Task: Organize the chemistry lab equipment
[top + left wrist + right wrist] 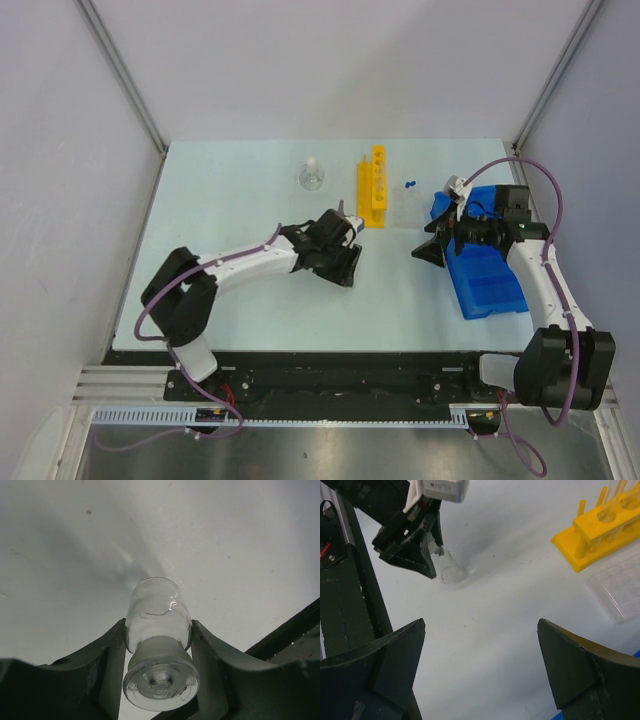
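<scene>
The left hand pinches the small clear bottle between both fingers (stopper toward the wrist camera), low over the white counter; whether the glass touches the surface is hard to tell. The right hand is spread wide and holds nothing, just beside the blue compartmented bin. Farther back stand the yellow holed tube rack, with a clear tray beside it, and the small clear flask with white stopper.

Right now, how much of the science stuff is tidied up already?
Barely started. Done: clear tubes stand in the yellow rack. In hand: the left gripper grips the small bottle; the right gripper is open and empty. Left: the flask and blue-capped tubes sit loose on the table, outside the blue bin.
</scene>
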Motion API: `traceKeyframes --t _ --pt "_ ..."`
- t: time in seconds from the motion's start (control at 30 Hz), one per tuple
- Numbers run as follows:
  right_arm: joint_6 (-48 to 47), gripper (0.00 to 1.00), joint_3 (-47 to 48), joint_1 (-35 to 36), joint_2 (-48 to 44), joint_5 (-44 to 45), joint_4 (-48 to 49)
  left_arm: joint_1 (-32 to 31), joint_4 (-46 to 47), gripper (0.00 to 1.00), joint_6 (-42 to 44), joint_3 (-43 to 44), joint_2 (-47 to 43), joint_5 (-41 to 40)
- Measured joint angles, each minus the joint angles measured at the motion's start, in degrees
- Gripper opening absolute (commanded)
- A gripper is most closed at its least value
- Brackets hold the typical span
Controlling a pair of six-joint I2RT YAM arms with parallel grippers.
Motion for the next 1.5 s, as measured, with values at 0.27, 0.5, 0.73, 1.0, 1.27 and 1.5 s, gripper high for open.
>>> traceKeyframes --t 0.27,0.5,0.73,1.0,1.27,1.5 --pt "-0.04 1.0 0.0 -0.04 0.02 0.0 -0.31 -4.61 -1.11 0.25 0.0 5.44 6.49 -3.06" --pt "-0.09 1.0 0.0 -0.37 0.09 0.0 -0.33 -5.33 -2.43 0.27 -0.02 9.05 10.32 -4.74" --pt "-0.24 1.0 0.0 -0.74 0.28 -0.02 -0.39 -6.64 -4.48 0.4 0.04 12.9 14.23 -8.74" --pt "-0.79 1.0 0.0 -0.83 0.42 -0.02 -0.72 -8.09 -6.27 0.79 0.09 14.23 14.99 -11.45" --pt "-2.73 1.0 0.0 -1.7 0.44 -0.28 -1.57 -8.09 -6.34 0.93 -0.31 14.23 13.62 -12.72" --pt "-7.04 1.0 -0.02 -3.1 0.44 -1.95 -4.76 -8.09 -3.43 1.0 -0.33 11.67 4.72 -12.72"
